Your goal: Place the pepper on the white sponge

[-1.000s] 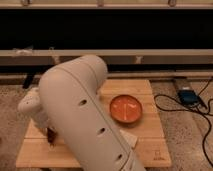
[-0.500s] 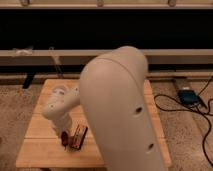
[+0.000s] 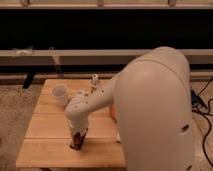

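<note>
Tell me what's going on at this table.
A robot's arm is bent down to the front of the wooden table. Its tool is shut, low over a small reddish thing that looks like the pepper, next to a dark flat bar. Whether the pepper is actually gripped I cannot tell. A white cup stands at the back left. The white sponge is barely in sight; the arm blocks much of the table's right side.
</note>
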You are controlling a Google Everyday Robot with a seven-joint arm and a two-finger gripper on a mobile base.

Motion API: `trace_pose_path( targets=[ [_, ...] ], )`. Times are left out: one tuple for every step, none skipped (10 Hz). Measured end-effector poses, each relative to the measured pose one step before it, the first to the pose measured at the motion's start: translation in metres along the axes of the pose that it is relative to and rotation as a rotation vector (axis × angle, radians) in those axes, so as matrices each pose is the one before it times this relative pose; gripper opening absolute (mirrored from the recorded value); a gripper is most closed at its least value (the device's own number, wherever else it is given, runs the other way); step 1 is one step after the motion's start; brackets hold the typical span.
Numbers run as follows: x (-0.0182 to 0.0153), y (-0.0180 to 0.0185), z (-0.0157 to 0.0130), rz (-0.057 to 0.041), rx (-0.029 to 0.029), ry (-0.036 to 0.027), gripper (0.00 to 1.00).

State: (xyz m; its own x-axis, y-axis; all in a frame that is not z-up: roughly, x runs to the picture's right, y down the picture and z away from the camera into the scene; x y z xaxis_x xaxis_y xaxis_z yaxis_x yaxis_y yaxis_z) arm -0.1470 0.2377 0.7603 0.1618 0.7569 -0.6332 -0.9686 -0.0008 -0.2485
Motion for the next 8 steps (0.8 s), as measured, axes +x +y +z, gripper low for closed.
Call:
trace_pose_path(
  targets=[
    [-0.00188, -0.00593, -0.00168, 0.01777, -0.00967, -0.00629, 0.0],
    [-0.00177, -0.00226, -0.00047, 0.00878, -0.00483, -0.00417, 0.0],
    [-0.00148, 0.00347, 0.00089, 0.00029, -0.00697, -0.00157, 0.0],
    [-0.00099, 0.00131, 0.00201, 0.00291, -0.00348, 0.00203, 0.02],
    [-0.00129, -0.00164, 0.00254, 0.00656, -0.00225, 0.00284, 0.1],
    [-0.00076, -0.00072, 0.00216, 0.0051, -0.00282, 0.00301, 0.18],
    [-0.00044, 0.001, 0.00226, 0.00281, -0.00409, 0.00363, 0.29],
    [0.00003, -0.00001, 0.00199, 0.00343, -0.0035, 0.00357, 0.39]
  ],
)
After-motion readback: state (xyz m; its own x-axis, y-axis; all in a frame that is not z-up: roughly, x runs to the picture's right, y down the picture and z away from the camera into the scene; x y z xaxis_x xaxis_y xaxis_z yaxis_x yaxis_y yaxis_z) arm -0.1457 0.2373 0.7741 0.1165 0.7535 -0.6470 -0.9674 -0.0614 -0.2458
